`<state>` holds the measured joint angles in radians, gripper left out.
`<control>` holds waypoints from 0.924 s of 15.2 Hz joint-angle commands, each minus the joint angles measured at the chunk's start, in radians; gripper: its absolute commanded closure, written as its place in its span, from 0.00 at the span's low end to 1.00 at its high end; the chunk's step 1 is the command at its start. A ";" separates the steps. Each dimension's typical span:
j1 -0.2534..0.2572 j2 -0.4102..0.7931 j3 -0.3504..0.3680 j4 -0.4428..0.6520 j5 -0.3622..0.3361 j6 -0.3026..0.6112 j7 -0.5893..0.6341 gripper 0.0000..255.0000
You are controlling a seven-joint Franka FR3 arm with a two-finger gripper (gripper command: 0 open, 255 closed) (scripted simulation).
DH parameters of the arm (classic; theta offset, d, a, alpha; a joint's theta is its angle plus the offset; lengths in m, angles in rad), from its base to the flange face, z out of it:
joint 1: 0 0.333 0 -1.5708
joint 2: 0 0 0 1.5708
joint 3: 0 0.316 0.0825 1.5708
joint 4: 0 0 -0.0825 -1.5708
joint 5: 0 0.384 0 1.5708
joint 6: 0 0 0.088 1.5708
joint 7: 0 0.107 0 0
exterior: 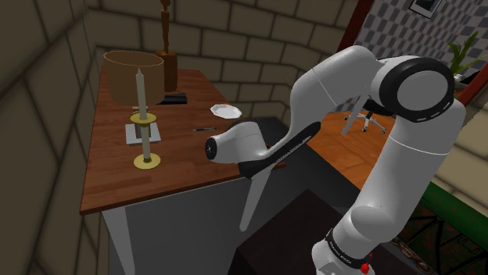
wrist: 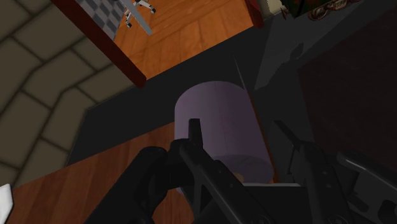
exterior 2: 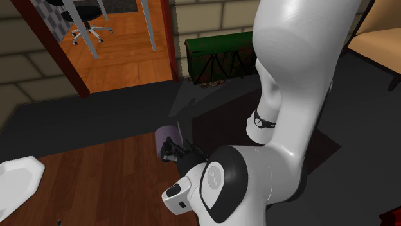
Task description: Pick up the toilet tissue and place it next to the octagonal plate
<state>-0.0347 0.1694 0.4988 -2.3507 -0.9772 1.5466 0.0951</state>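
Currently, white arm [exterior 2: 289, 83] reaching down over the wooden table [exterior 2: 96, 183], white octagonal plate [exterior 2: 18, 180] lying well apart from the gripper [wrist: 238, 130], pale purple toilet tissue [wrist: 219, 118] lying on its side between its fingers [wrist: 193, 137], fingers spreading apart, not clasping it.

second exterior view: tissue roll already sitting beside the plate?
No, the purple toilet tissue roll is at the far edge of the table, well apart from the white octagonal plate at that view's left.
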 commanded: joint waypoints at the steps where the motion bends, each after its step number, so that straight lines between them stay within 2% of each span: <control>1: 0.000 0.000 0.000 0.000 0.000 0.000 0.000 1.00; 7: 0.000 0.000 0.000 0.000 0.000 0.000 0.000 1.00; 14: -0.004 -0.089 0.008 0.000 0.030 -0.023 -0.080 1.00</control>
<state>-0.0377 0.0985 0.5058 -2.3494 -0.9519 1.5272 0.0306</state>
